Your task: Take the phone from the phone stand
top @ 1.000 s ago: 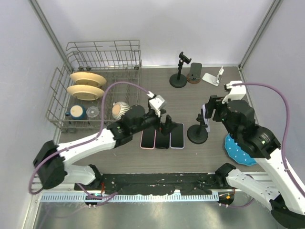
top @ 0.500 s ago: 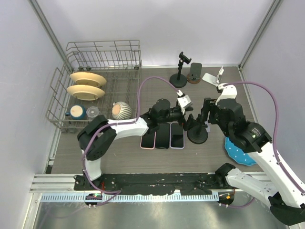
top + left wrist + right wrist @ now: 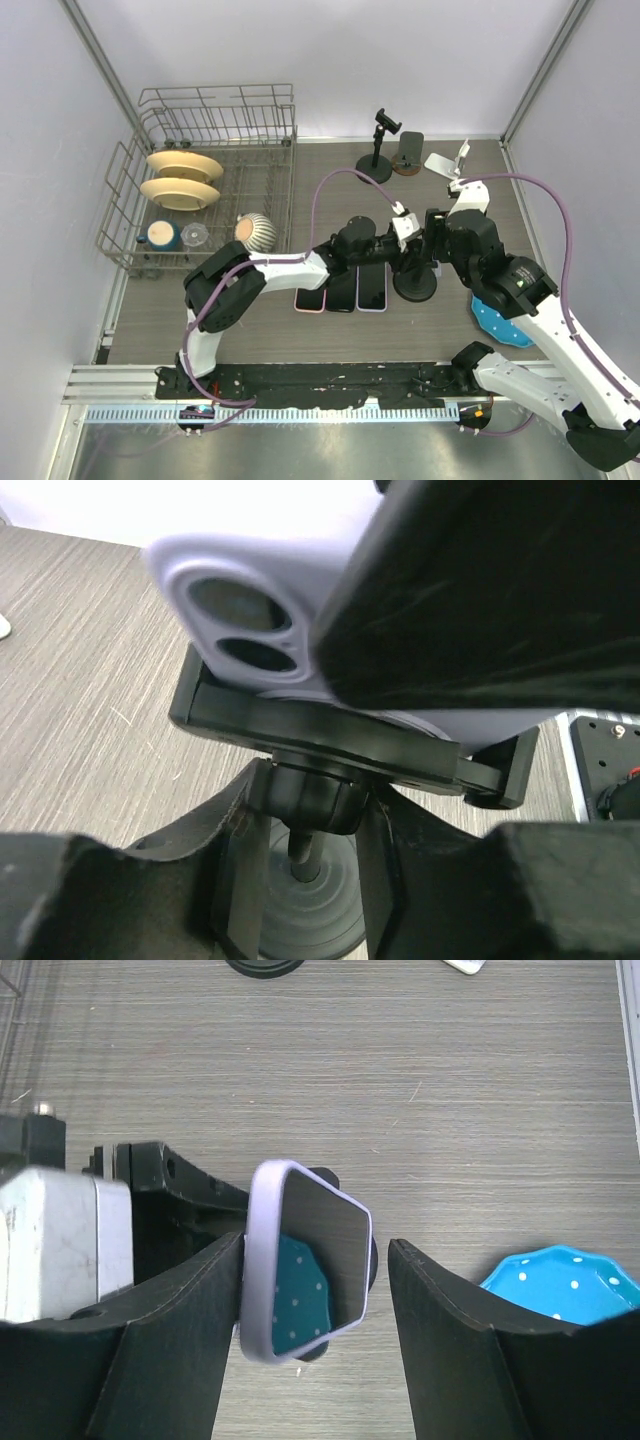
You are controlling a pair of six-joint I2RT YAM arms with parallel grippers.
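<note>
With the right gripper (image 3: 317, 1244) wide astride the phone (image 3: 308, 1265) and the left gripper's (image 3: 306, 825) hold on the phone stand (image 3: 300, 730) unclear, I judged closing next.

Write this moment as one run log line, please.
phase: pre-grasp | phone: clamped in stand | left tool: around stand neck, grip unclear | right tool: open, straddling phone | phone removed: no
</note>
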